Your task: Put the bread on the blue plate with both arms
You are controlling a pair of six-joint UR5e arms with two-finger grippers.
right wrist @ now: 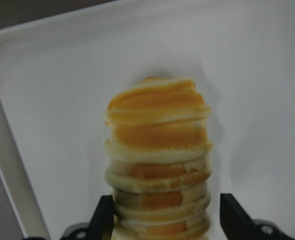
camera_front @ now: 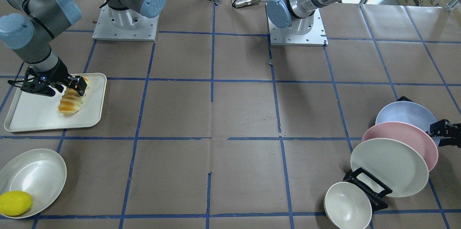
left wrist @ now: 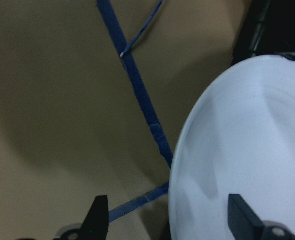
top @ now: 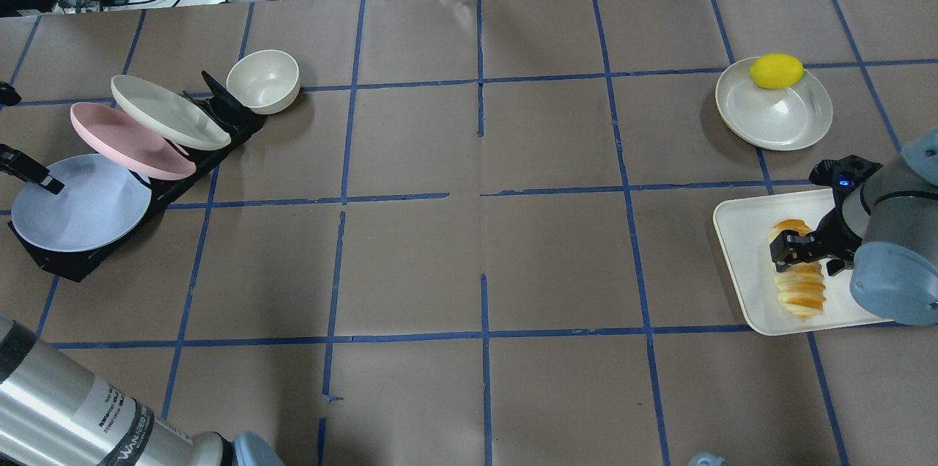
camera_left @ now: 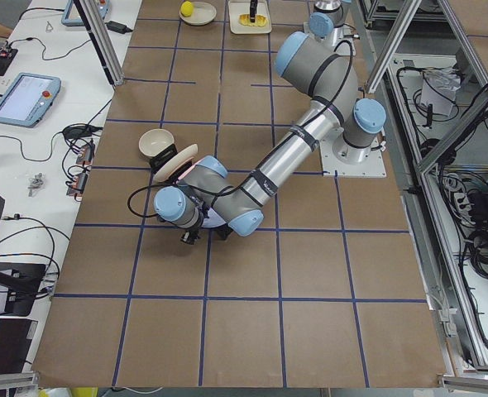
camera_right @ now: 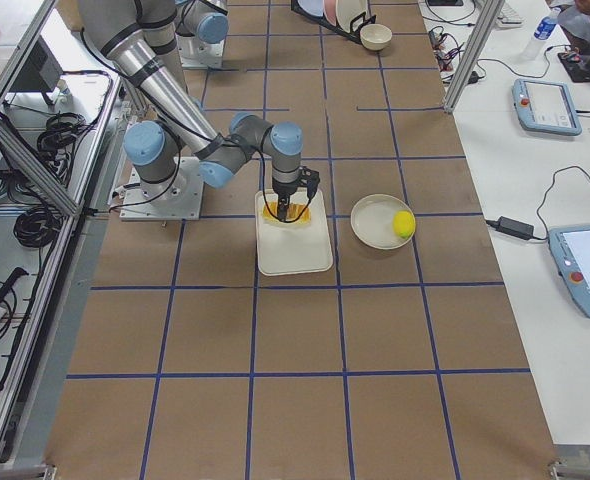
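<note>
The bread lies on a white tray at the robot's right side, also seen from overhead. My right gripper is down over the loaf. In the right wrist view the gripper is open, with a finger on each side of the bread. The blue plate leans in a black rack at the robot's left. My left gripper is open at its rim. In the left wrist view the plate's edge lies between the two fingers.
A pink plate, an off-white plate and a white bowl share the rack with the blue plate. A lemon rests on a white dish beside the tray. Brown paper with blue tape lines covers the table.
</note>
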